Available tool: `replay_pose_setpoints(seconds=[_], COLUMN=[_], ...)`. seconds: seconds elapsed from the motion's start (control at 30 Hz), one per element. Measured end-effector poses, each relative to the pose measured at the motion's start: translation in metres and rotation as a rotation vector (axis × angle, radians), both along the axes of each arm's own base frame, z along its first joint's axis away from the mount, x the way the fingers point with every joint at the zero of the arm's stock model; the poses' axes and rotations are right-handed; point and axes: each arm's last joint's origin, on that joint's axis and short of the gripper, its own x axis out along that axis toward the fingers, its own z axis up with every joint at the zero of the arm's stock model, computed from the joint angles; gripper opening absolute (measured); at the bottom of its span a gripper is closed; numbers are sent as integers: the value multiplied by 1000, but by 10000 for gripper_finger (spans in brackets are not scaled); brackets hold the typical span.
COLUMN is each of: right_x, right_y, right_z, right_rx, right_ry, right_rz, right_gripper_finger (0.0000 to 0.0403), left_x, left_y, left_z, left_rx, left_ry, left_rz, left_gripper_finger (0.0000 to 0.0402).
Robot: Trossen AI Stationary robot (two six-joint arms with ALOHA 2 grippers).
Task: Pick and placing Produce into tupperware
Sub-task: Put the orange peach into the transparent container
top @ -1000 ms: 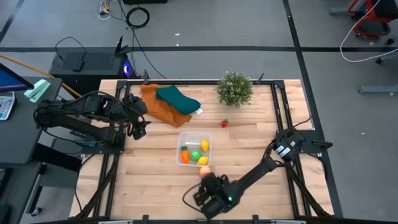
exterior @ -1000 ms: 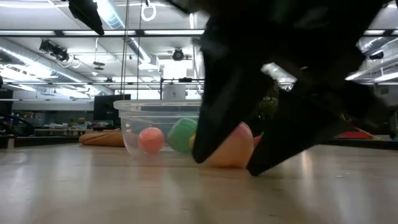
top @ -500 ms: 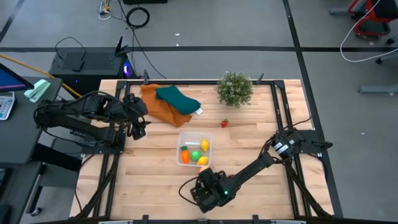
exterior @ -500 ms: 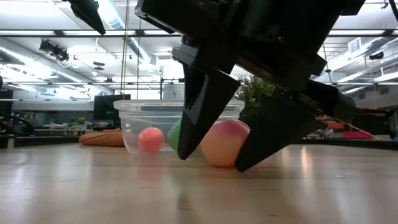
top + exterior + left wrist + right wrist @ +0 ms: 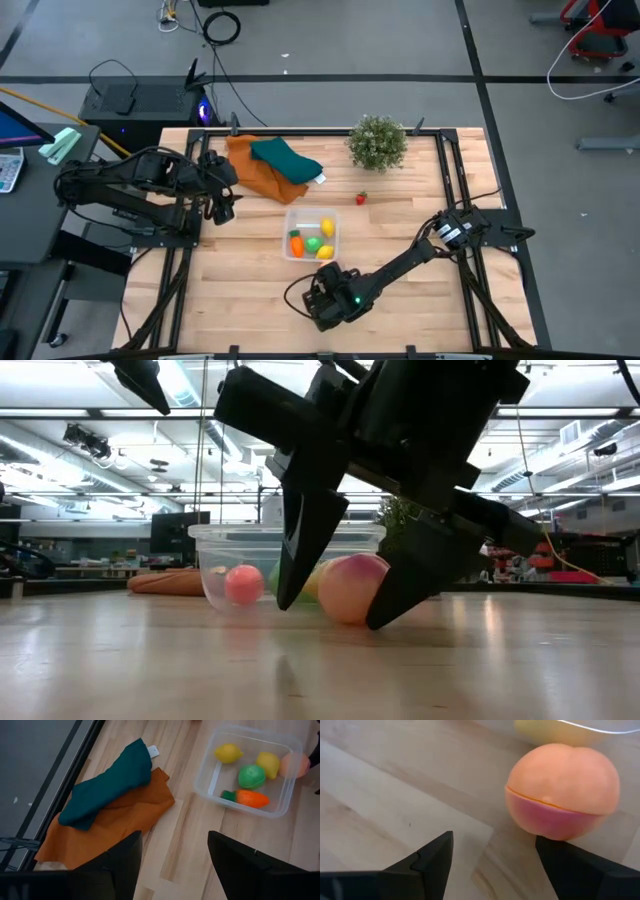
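While the high view looks straight down on the table (image 5: 240,290), the right gripper (image 5: 327,283) sits low near the front edge, just in front of the tupperware (image 5: 311,236), with most of the peach hidden under it. Inside the tub lie a carrot (image 5: 296,243), a green fruit (image 5: 314,246) and two yellow pieces, one being a lemon (image 5: 327,227). A small strawberry (image 5: 361,198) rests alone on the wood between the tub and the potted plant (image 5: 378,141). The orange cloth (image 5: 262,172) with the teal cloth (image 5: 286,159) on it lies toward the back left, and the left gripper (image 5: 224,207) hangs over the table's left edge, away from the produce.

From the low view, the right gripper (image 5: 330,600) has its two dark fingers spread wide, tips at the tabletop on either side of the peach (image 5: 351,588), which rests on the wood just in front of the tupperware (image 5: 232,542).

Seen from the left wrist view, the left gripper (image 5: 175,855) hovers with its fingers apart and nothing between them, above bare wood beside the cloths; the tupperware (image 5: 212,777) shows its four pieces, and the peach (image 5: 294,765) sits just outside its wall.

In the right wrist view, the peach (image 5: 562,791) lies ahead of the spread fingers (image 5: 432,857), and no pad clearly touches it.
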Motion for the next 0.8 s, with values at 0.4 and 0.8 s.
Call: replay_pose_setpoints(seconds=[0.4,0.8], right_x=[-12,-16], right_y=[10,9], right_z=[-2,1], right_rx=[-3,-168], right_ry=[-56,-57], right_rz=[-189,-125], right_gripper_finger=[219,204], left_x=[0,0], left_y=[0,0], left_z=[0,0], left_rx=[-5,-5], left_ry=[-2,-2], left_rz=[6,6], left_gripper_finger=[228,227])
